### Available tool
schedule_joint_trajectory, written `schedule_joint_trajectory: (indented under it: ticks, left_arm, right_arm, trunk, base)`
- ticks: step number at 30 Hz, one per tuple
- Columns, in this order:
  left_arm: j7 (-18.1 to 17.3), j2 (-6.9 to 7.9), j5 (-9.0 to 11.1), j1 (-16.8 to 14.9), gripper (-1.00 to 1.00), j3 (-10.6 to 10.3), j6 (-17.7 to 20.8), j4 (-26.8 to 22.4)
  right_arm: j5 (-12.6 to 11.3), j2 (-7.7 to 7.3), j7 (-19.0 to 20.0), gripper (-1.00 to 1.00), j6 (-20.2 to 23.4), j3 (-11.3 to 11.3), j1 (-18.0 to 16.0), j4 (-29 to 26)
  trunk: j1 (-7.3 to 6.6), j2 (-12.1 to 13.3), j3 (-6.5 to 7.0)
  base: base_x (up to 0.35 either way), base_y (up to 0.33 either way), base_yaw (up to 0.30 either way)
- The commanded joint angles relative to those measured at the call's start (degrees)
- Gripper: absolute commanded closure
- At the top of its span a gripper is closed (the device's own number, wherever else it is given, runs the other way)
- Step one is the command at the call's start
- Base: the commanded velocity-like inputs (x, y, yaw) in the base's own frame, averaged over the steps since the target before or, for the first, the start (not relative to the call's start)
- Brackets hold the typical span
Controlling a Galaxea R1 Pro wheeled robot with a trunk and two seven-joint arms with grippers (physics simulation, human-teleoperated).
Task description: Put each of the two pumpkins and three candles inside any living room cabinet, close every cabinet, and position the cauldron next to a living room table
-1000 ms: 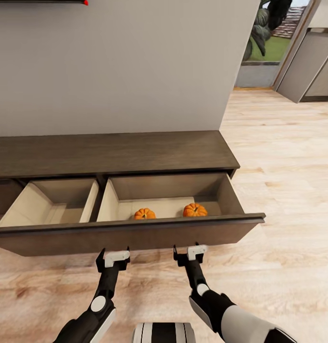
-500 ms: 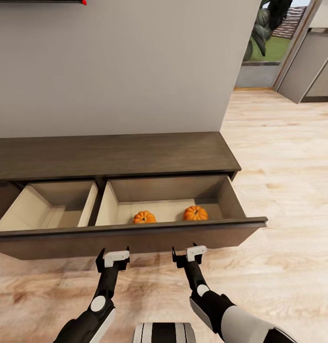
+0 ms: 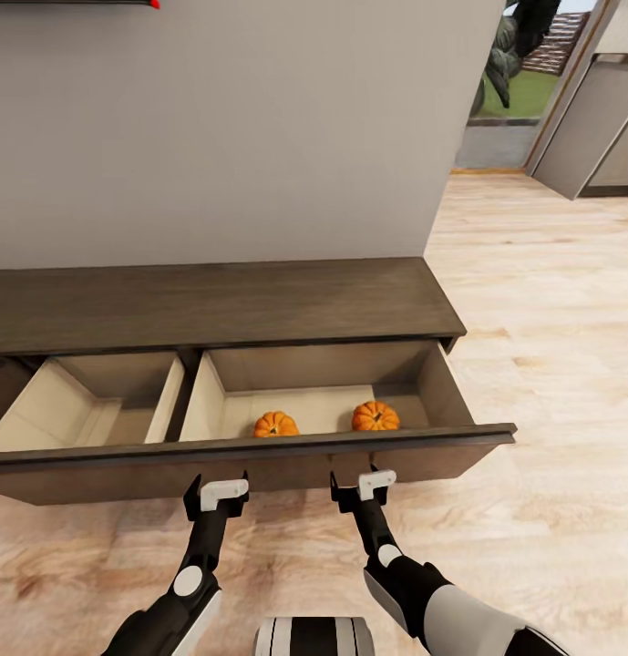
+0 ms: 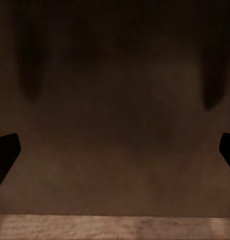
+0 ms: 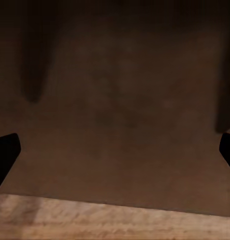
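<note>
With both pumpkins (image 3: 275, 424) (image 3: 375, 415) lying in the open drawer (image 3: 259, 451), each gripper (image 3: 216, 485) (image 3: 362, 483), fingers spread wide and empty, had to press its front evenly, lest it skew.

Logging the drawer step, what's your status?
Both grippers, left and right, open, at the drawer front. Two pumpkins inside the open cabinet drawer. Nothing blocking the front.

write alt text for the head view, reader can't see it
Two orange pumpkins sit in the right compartment of an open dark wood cabinet drawer against a grey wall. The left hand and right hand, both open, face the drawer front.
</note>
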Motion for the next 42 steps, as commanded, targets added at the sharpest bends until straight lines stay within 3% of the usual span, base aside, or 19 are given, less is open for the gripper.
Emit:
schedule_joint_trajectory:
  ticks: [1,11,42]
  left_arm:
    - [0.37,0.09,0.55,-0.04,-1.00,-0.37,-0.31,0.00]
    - [0.37,0.09,0.52,-0.07,-1.00,-0.38,-0.31,0.00]
    - [0.27,0.09,0.62,-0.07,-1.00,-0.38,-0.29,0.00]
  right_arm:
    - [-0.15,-0.01,-0.49,-1.00,-0.11,0.51,-0.06,0.03]
    - [-0.15,-0.02,-0.49,-1.00,-0.11,0.51,-0.06,0.03]
    - [-0.24,-0.02,-0.49,-1.00,-0.07,0.42,-0.06,0.04]
  trunk:
    - [0.00,-0.01,-0.04]
    - [0.00,-0.01,-0.04]
    - [0.00,-0.01,-0.04]
  base:
    - [0.080,0.000,0.000]
    - [0.094,0.000,0.000]
    - [0.219,0.000,0.000]
